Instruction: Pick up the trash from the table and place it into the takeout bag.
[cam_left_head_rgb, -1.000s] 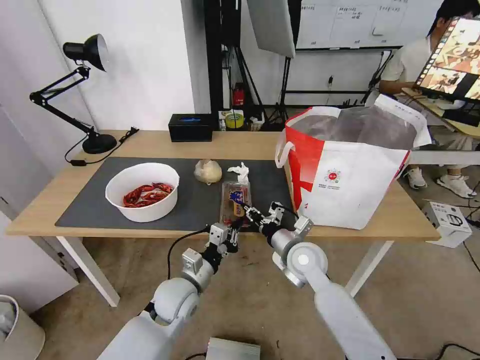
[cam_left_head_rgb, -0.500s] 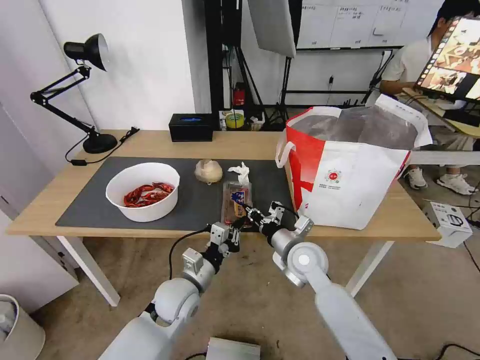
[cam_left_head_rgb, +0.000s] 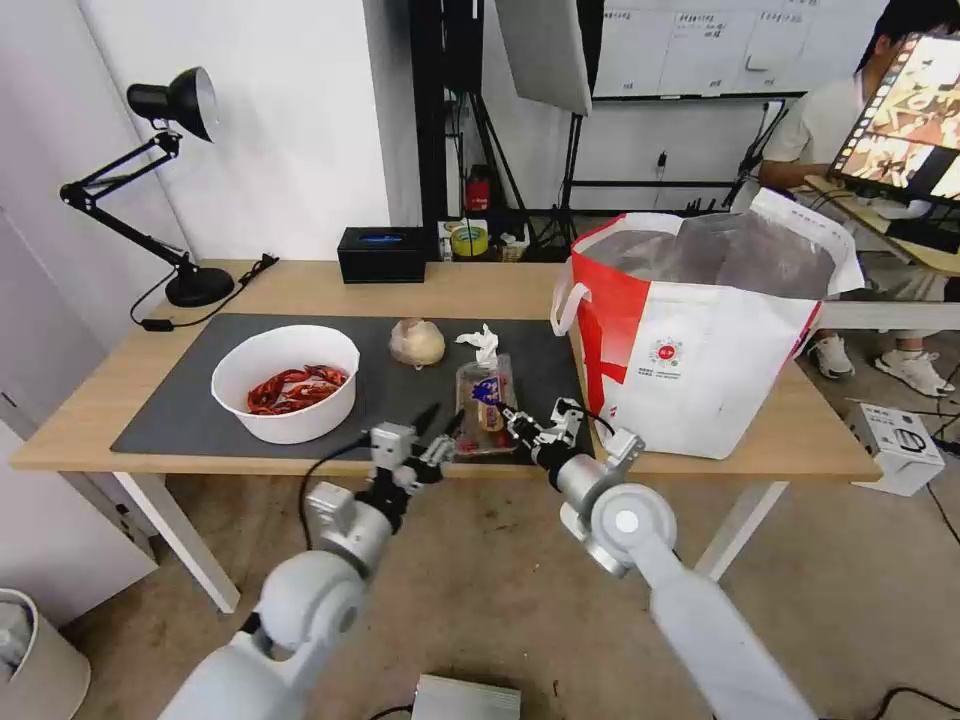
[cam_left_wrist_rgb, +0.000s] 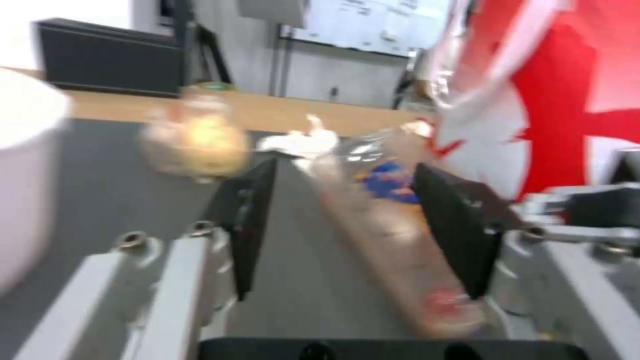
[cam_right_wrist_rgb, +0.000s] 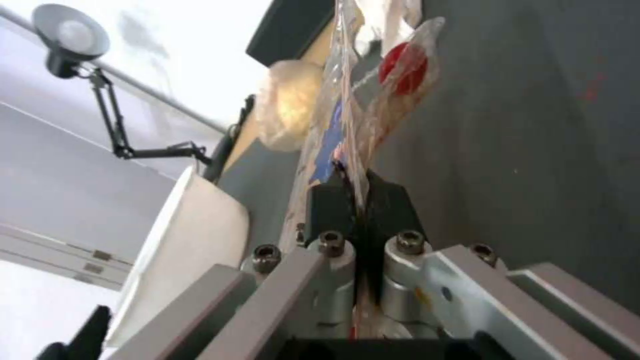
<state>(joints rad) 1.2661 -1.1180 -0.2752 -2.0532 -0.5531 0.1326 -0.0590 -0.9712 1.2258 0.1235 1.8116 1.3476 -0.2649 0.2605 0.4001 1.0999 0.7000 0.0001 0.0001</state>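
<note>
My right gripper (cam_left_head_rgb: 517, 428) is shut on the right-hand edge of the clear clamshell tray (cam_left_head_rgb: 485, 398), which is tilted up off the dark mat (cam_left_head_rgb: 180, 410); the right wrist view shows the pads (cam_right_wrist_rgb: 337, 197) pinching the tray (cam_right_wrist_rgb: 373, 110). To the tray's left my left gripper (cam_left_head_rgb: 437, 424) hovers open over the table's front edge, and in the left wrist view the tray (cam_left_wrist_rgb: 383, 210) lies beyond its fingers (cam_left_wrist_rgb: 250, 220). The white bowl of red shells (cam_left_head_rgb: 285, 380), beige lump (cam_left_head_rgb: 416, 342) and crumpled tissue (cam_left_head_rgb: 480, 343) rest on the mat. The takeout bag (cam_left_head_rgb: 700, 340) stands open at the right.
A black tissue box (cam_left_head_rgb: 380, 255) sits at the table's (cam_left_head_rgb: 300, 285) back edge and a black desk lamp (cam_left_head_rgb: 170, 200) at its back left. The bag's red side (cam_left_wrist_rgb: 567, 100) rises close beside the tray. Bare mat lies between bowl and tray.
My left gripper has drawn away from the tray's near edge, leftward and up, and stands open. The right gripper has raised the tray's right-hand edge and shifted it slightly right.
</note>
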